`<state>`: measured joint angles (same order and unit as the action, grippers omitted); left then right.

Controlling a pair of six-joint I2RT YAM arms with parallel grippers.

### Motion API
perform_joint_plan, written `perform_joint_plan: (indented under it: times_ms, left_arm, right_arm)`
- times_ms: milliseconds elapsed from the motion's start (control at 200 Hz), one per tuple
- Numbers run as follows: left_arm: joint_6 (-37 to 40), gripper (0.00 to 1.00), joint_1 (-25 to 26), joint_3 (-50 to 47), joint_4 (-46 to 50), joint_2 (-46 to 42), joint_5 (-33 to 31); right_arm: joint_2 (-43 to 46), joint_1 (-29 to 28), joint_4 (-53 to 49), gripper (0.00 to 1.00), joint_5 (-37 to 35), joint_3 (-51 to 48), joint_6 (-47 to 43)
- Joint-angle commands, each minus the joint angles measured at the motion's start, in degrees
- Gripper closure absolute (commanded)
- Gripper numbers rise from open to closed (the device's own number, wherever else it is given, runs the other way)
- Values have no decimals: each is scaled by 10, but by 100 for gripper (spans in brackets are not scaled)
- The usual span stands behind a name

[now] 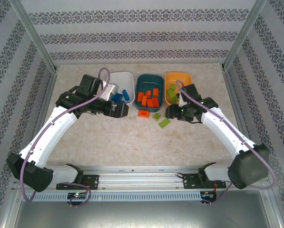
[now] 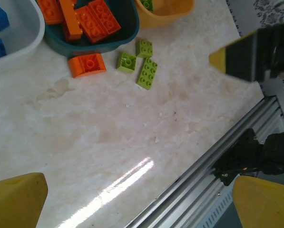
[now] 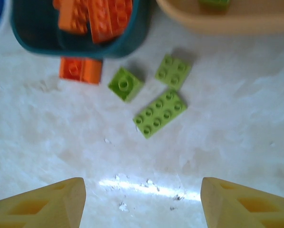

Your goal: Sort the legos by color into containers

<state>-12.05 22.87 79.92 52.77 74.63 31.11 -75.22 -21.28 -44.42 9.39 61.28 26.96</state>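
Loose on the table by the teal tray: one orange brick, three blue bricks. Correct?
No. The right wrist view shows one orange brick and three lime green bricks, not blue, loose on the table by the teal tray.

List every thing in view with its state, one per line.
white tray, upright, holds blue bricks
dark teal tray, upright, holds orange bricks
light orange tray, upright, holds green bricks
loose orange brick, on the table before the dark teal tray, unsorted
three loose green bricks, on the table, two studs up, one upside down, unsorted
left tool, open, empty
right tool, open, empty
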Motion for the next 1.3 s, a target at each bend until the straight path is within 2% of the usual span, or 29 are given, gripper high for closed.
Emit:
perform_joint_plan:
  times_ms: [0,180,460,784,1074,1294]
  left_arm:
    - [59,0,4,50,35,23,-32]
    - [108,0,4,50,-42,56,-73]
    - [137,0,5,-72,-191,83,-35]
    - [142,0,8,-134,-248,94,-34]
    - [144,0,10,-193,-298,80,-37]
    - [143,0,11,-196,-302,84,-36]
  right_arm:
    - [-20,-18,26,35,-25,-37,29]
    - [-73,-38,61,35,-43,-55,47]
    - [-164,-42,70,35,-62,-30,54]
    - [-243,-45,74,35,-79,11,79]
    - [-281,-44,69,35,-90,47,88]
    - [-295,-42,56,35,-98,39,77]
